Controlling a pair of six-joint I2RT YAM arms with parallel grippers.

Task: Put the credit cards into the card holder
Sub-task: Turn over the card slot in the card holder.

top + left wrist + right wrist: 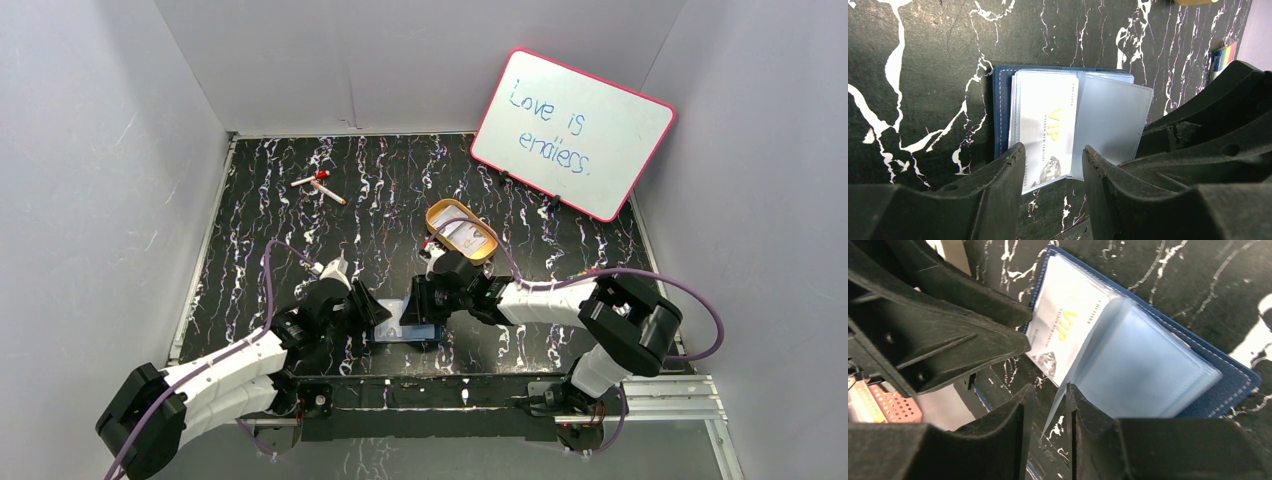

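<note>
From above, the table [300,250] is looking black with white streaks, and the two arms are meeting near its front edge. The left gripper [372,308] and right gripper [418,300] are leaning over the open card holder [408,330], which is lying flat between them. This view is showing the golden oval tin [432,214] just behind the right arm, the marker pens [318,186] far back on the left, and the whiteboard [572,133] leaning at the back right. The left wrist camera is looking down on the card holder [1000,115], with a pale VIP card [1045,130] lying in its left half and a clear sleeve [1110,125] lying to the right. The left gripper [1054,149] is standing with one finger on each side of the card's near end; I cannot tell if it is squeezing the card. The right wrist camera is showing the card holder [1233,385] from the other side, with the card [1063,325] and the sleeve [1143,365] lifting up like a page. The right gripper [1049,390] is standing a little apart, with the sleeve's thin edge in the gap. The left gripper [1029,331] is showing here too, at the card's corner.
</note>
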